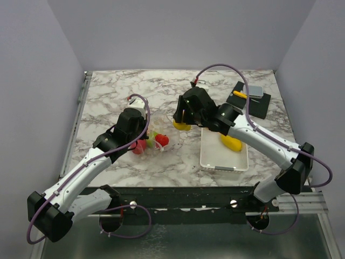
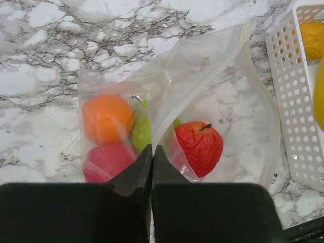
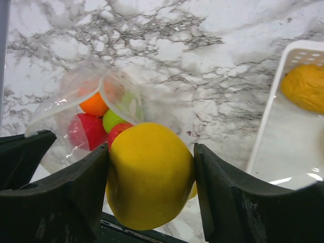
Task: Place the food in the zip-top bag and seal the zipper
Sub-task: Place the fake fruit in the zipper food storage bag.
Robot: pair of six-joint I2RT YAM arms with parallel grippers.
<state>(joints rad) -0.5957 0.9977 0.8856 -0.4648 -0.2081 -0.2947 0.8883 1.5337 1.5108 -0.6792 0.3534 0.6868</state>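
Note:
The clear zip-top bag (image 2: 238, 101) lies on the marble with its mouth gaping toward the white basket. My left gripper (image 2: 152, 152) is shut on the bag's film near the mouth. Its pale zipper (image 2: 202, 81) strip runs diagonally up from there. Inside the bag sit an orange fruit (image 2: 106, 117), a green one (image 2: 142, 132), a pink-red one (image 2: 109, 161) and a red apple (image 2: 201, 147). My right gripper (image 3: 151, 172) is shut on a yellow fruit (image 3: 151, 174) and hangs above the table just right of the bag (image 1: 153, 141), between it and the basket.
The white slotted basket (image 1: 207, 159) stands right of the bag and holds one more yellow piece (image 1: 232, 143). A black block (image 1: 250, 100) with a grey item and a small yellow piece sits at the back right. A metal rail runs along the table's left edge.

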